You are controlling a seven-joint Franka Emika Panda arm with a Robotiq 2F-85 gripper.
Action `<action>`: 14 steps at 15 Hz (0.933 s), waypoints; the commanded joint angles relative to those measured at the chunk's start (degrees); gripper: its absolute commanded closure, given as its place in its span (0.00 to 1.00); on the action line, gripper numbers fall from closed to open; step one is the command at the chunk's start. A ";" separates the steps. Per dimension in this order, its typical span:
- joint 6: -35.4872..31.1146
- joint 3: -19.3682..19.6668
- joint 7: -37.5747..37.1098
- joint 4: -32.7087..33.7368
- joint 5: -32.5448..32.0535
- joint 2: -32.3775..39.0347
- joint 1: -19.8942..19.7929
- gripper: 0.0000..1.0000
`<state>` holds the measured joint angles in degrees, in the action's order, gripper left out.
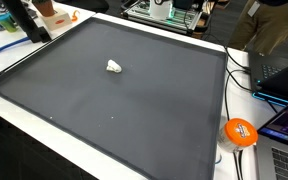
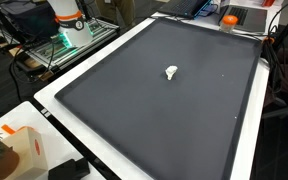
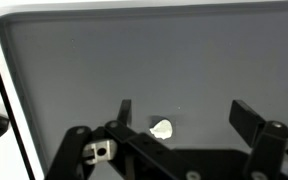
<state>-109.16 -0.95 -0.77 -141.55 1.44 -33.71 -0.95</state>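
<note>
Shows, in both exterior views, a white lump (image 1: pixel 114 67) lying loose near the middle of the surface (image 1: pixel 164 120), apart from all else and so open to reach; in the wrist view, frames it untouched between the gripper's (image 3: pixel 180 108) wide-apart jaws.

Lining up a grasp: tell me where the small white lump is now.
The small white lump lies alone on the dark mat, well inside its edges in both exterior views; the wrist view shows it between the open fingers.

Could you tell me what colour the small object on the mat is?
Small object: white, best in wrist view.
</note>
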 commanded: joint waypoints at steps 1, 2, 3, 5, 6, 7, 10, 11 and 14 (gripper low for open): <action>1.30 0.52 -0.08 4.48 0.41 4.15 0.46 0.00; 1.50 0.59 0.29 5.78 0.38 5.25 0.54 0.00; 1.70 0.50 0.25 7.53 0.24 7.00 0.53 0.00; 1.62 -0.01 -0.78 10.48 -0.48 10.14 0.22 0.00; 1.60 -0.16 -0.98 12.03 -0.23 11.77 0.39 0.00; 1.47 -0.40 -1.14 13.48 0.01 13.25 0.65 0.00; 0.24 0.09 -0.20 11.19 -0.15 11.13 0.49 0.00; 0.24 0.11 -0.20 11.16 -0.14 11.10 0.49 0.00; 0.25 0.11 -0.20 11.15 -0.15 10.73 0.49 0.00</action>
<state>-109.08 -1.16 -0.87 -130.53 1.44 -23.01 -0.82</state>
